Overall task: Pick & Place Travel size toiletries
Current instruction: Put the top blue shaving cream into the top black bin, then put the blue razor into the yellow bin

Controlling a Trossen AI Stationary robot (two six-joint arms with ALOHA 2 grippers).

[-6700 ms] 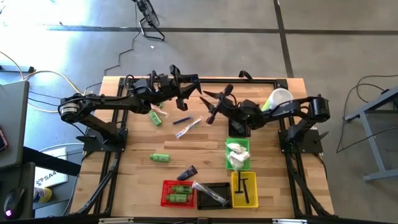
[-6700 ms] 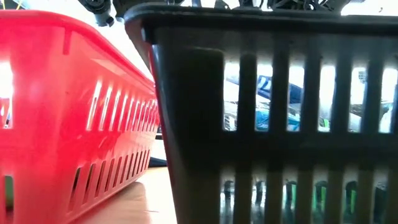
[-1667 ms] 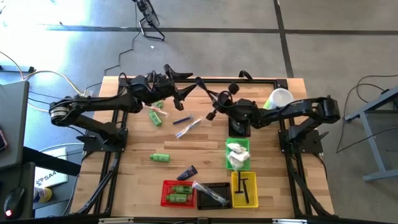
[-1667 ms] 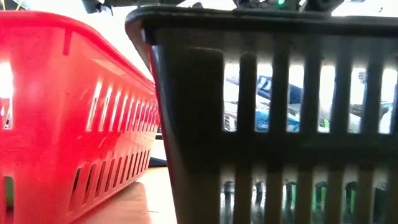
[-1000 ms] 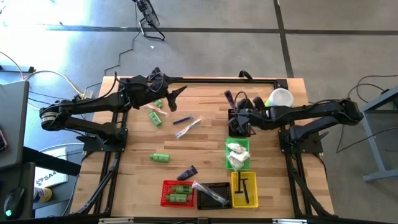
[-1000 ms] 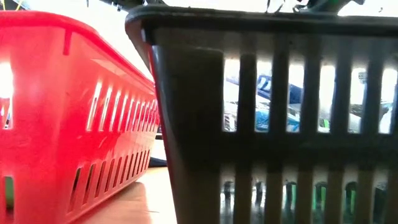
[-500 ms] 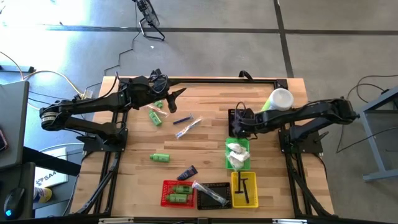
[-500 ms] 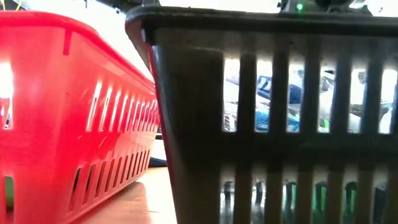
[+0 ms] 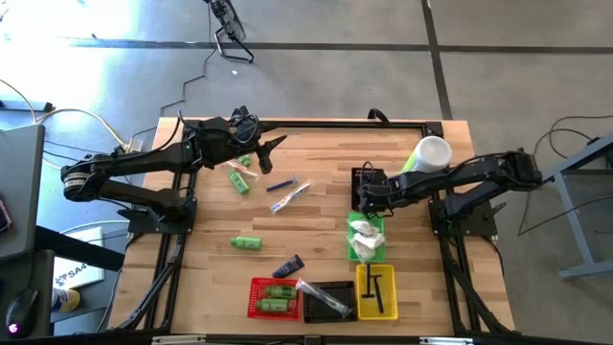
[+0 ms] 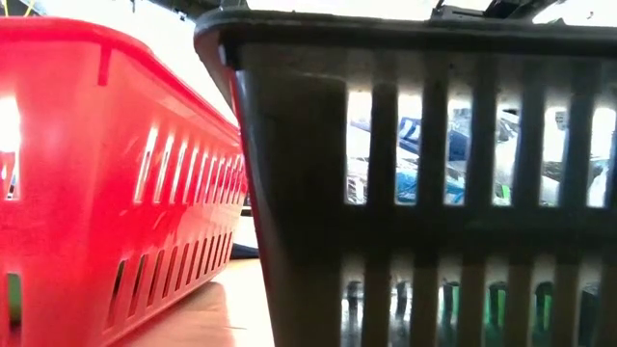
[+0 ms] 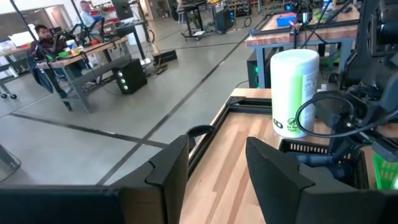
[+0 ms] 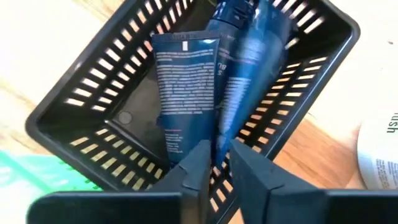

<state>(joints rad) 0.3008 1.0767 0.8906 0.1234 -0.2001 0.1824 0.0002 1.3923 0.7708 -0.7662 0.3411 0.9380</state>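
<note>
Wooden surface (image 9: 316, 225) with a black frame along its edges; contents counted from the high view.

Baskets, five: a black basket (image 9: 365, 184) at right of centre, holding three dark navy tubes (image 12: 186, 93); a green basket (image 9: 366, 238) just near of it with white packets (image 9: 364, 237), number unclear; a yellow basket (image 9: 376, 290) at the near edge with thin black items (image 9: 376, 287), number unclear; a second black basket (image 9: 330, 300) to its left with one clear-wrapped toothbrush (image 9: 321, 295) lying across its rim; a red basket (image 9: 274, 298) left again with two green bottles (image 9: 280, 297).

Loose items, five: one green bottle (image 9: 238, 181) and a smaller green piece (image 9: 245, 160) near the left end effector; one blue razor (image 9: 281, 185) and one wrapped toothbrush (image 9: 289, 197) mid-surface; one green bottle (image 9: 246, 242) and one navy tube (image 9: 288, 265) nearer.

One white round wipes canister stands at the far right.

Left end effector (image 9: 269, 146) hangs over the far left part, fingers apart and empty; right end effector (image 12: 216, 163) sits over the first black basket, fingers slightly apart, one navy tube's end between them, grip cannot be told.

Open room: bare wood along the far edge between the arms, and the near left corner.
</note>
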